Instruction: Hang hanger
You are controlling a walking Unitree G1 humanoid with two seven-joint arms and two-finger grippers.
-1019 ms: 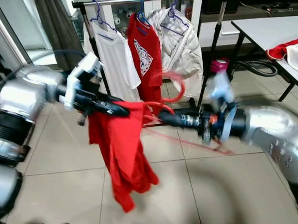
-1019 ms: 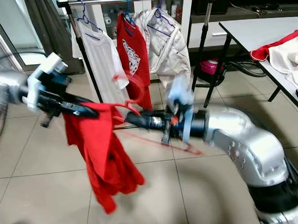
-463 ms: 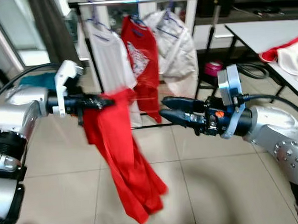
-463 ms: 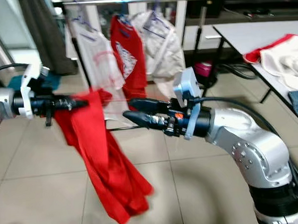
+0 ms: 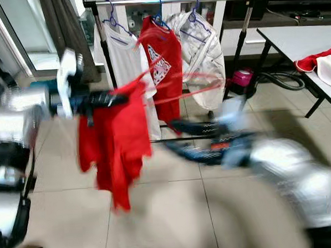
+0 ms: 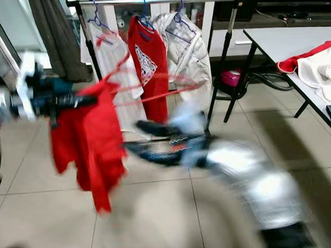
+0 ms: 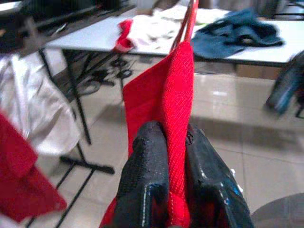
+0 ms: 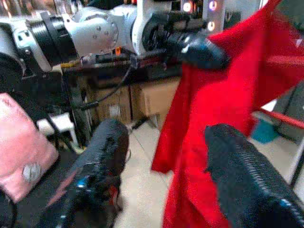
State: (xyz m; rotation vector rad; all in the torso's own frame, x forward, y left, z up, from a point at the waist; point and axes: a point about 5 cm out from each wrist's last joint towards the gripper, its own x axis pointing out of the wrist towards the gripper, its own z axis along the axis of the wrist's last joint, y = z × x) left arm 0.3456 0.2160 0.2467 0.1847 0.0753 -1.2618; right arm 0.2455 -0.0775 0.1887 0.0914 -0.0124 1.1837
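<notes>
The red plastic hanger carrying a red shirt was not yet hung; the left gripper, clamped on the shirt, held it left, near the far metal clothes rail. The right gripper was spread apart, empty.

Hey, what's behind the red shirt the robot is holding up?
Behind the red shirt pinched in the left gripper stands a clothes rack with a white shirt, another red shirt and a pale jacket. The held shirt covers the white one's lower part.
</notes>
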